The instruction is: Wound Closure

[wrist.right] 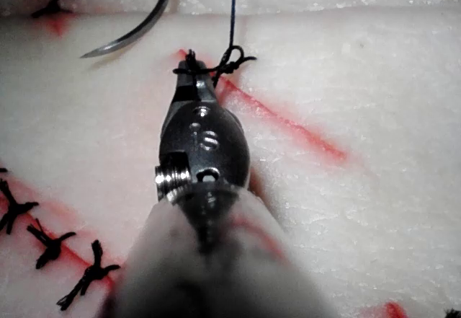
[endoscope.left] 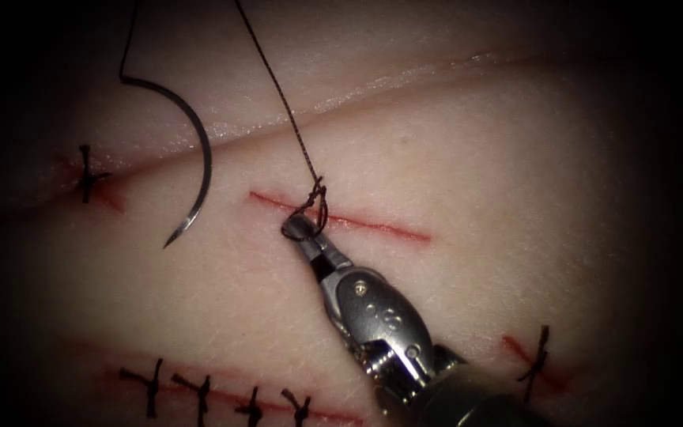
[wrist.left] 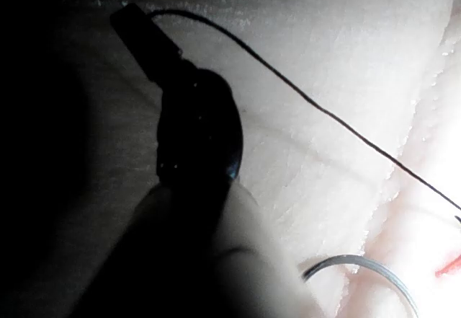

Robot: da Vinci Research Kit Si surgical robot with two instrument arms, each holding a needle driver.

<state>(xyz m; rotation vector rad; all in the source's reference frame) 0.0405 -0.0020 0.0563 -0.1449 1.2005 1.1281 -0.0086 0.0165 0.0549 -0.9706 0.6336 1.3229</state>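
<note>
a pale slab of tissue (endoscope.left: 515, 198) lies under the light, crossed by a fold line, with dark all round it. one open red cut (endoscope.left: 341, 219) runs across the middle. the right tool (endoscope.left: 300, 229) comes up from the lower right with its jaws closed, pinching the thread (endoscope.left: 286, 103) at a small loop or knot (endoscope.left: 316, 202) sitting on the cut's left part; from there the strand rises taut and away. in the left wrist view the left tool (wrist.left: 133, 21) is a dark shape with thread leaving its tip; whether its jaws are closed cannot be told. the needle (endoscope.left: 199, 158) hangs on its thread above the tissue left of the cut, not in the tissue and held by neither tool.

as a judgement, a knot here wants even tension on both strands, kept low over the cut, without tearing the edges.

count: one needle, two tools, one open cut, six finished stitches, namely four in the lower row (endoscope.left: 223, 395), one far left (endoscope.left: 86, 175) and one lower right (endoscope.left: 537, 356).
</note>
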